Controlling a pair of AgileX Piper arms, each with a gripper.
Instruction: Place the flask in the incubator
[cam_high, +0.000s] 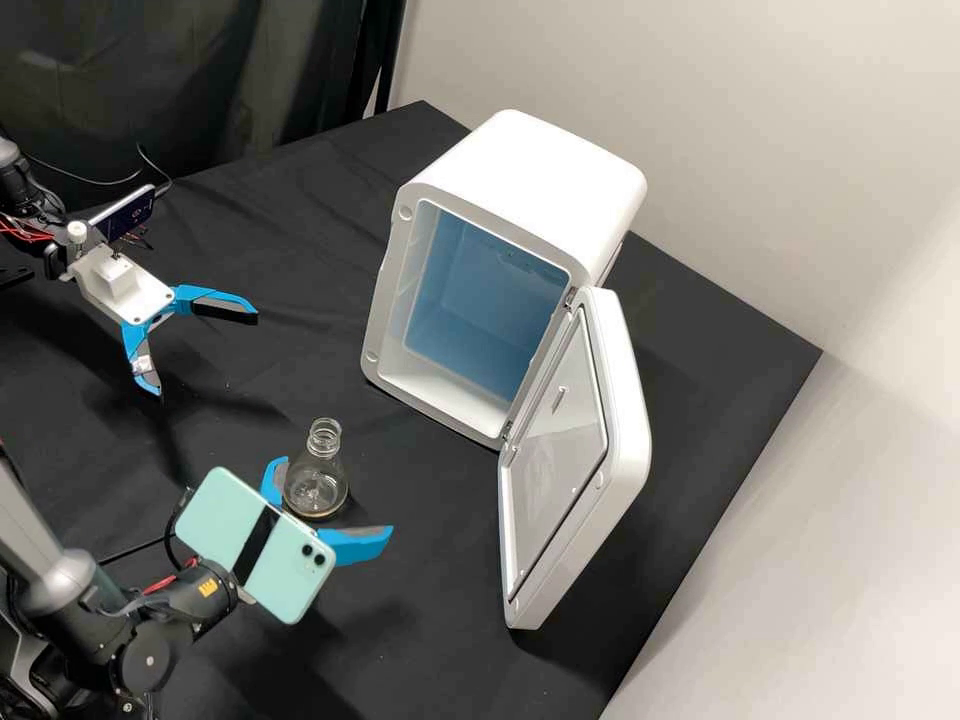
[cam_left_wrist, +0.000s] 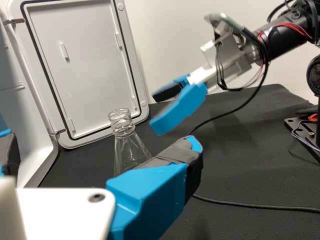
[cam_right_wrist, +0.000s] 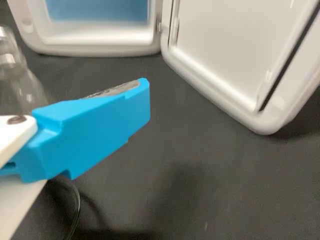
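1. Right end effector sits low at the near side of the bench. Its blue fingers are spread wide and hold nothing.
2. Just beyond its wrist, the flask stands upright on the bench at the mouth of that spread. It is clear glass, conical and uncapped. One finger is to the left of it and the other reaches out toward the door.
3. The step in hand looks like the grasp. The glass should be centred between the fingers before they close. The sloped, smooth wall could squeeze upward out of a low pinch, so a hold near the neck seems safer. The flask should be kept upright throughout.
4. A mint-green phone rides on this arm's wrist. Its bulk needs room on any swing.
5. The door hangs open on the side farther from the flask and juts forward. The outer finger could clip its edge on the way in.
6. Farther on, the incubator shows a pale blue chamber behind a raised white rim. The flask likely has to lift over that rim.
7. Well apart at the bench's far left, the left end effector hangs released and empty, out of the route. A thin cable trails across the bench.
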